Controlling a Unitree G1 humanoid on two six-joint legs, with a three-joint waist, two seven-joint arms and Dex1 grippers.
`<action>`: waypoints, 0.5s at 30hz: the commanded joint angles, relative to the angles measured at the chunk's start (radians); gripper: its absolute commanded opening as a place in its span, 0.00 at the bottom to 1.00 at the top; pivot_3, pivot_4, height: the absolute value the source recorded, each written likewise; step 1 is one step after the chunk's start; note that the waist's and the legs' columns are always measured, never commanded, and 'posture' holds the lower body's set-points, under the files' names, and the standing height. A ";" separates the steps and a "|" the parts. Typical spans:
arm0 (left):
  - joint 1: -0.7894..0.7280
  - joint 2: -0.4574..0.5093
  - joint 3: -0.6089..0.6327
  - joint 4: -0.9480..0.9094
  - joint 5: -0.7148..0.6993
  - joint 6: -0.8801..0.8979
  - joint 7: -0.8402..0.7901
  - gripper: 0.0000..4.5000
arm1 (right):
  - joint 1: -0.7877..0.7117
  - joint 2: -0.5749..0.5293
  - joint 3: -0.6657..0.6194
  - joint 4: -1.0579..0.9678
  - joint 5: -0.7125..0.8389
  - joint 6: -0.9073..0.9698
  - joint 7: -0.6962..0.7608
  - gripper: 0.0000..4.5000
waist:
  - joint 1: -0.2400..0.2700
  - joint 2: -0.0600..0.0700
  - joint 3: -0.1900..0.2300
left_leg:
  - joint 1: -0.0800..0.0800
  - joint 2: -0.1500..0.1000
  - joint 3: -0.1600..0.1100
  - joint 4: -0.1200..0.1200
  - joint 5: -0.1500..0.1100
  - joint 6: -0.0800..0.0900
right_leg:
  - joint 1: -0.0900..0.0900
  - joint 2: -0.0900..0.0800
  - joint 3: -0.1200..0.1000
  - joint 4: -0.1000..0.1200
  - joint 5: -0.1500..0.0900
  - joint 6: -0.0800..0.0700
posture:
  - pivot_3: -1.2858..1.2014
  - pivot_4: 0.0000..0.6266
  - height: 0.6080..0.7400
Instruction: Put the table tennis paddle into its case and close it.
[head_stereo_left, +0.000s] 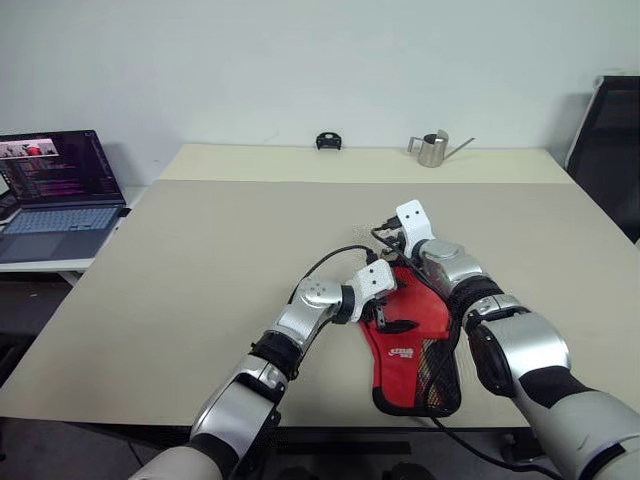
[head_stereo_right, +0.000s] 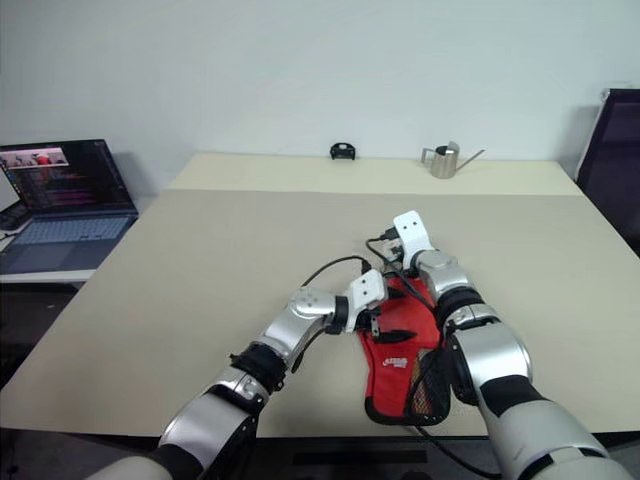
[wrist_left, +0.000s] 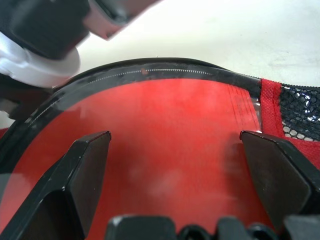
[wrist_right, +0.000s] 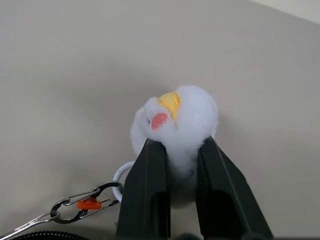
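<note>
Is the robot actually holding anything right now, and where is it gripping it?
The right end effector pinches a white fluffy charm by its lower part; the charm is clipped to the case. The left end effector is open over the case, holding nothing.

Case lying flat near the table's front edge, red face up.

The case (head_stereo_left: 410, 350) is a paddle-shaped soft pouch: its upper face is red with a small white logo, the narrow end toward the table's front edge is black mesh over red, and a black zipper band runs around the rounded end. It rests flat on the tan tabletop, long axis running roughly front to back, mesh end nearest the front edge. In the left wrist view the red face (wrist_left: 165, 150) looks smooth, the zipper teeth curving along its rim, with the mesh starting past a stitched red seam. The paddle cannot be made out.
</note>
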 joint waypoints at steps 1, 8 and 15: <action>0.016 -0.011 -0.056 0.084 0.065 0.001 0.000 1.00 | -0.017 -0.047 -0.018 -0.076 0.012 -0.001 0.021 0.06 | 0.000 0.000 0.000 | 0.000 0.000 0.000 0.000 0.000 0.000 | 0.000 0.000 0.000 0.000 0.000 0.000 | 0.52 0.24 1.00; 0.018 -0.018 -0.064 0.125 0.076 -0.026 -0.010 1.00 | 0.045 -0.162 -0.038 -0.197 0.022 0.058 0.055 0.06 | 0.006 0.000 0.000 | 0.000 0.000 0.000 0.000 0.000 0.000 | 0.001 0.000 0.000 0.000 0.000 0.000 | 0.52 0.24 1.00; 0.039 -0.008 -0.075 0.146 0.088 -0.045 -0.021 1.00 | 0.191 -0.266 -0.056 -0.443 0.043 0.195 0.091 0.06 | 0.008 0.001 -0.001 | 0.000 0.000 0.000 0.000 0.000 0.001 | 0.001 0.000 0.000 0.000 0.000 0.000 | 0.52 0.24 1.00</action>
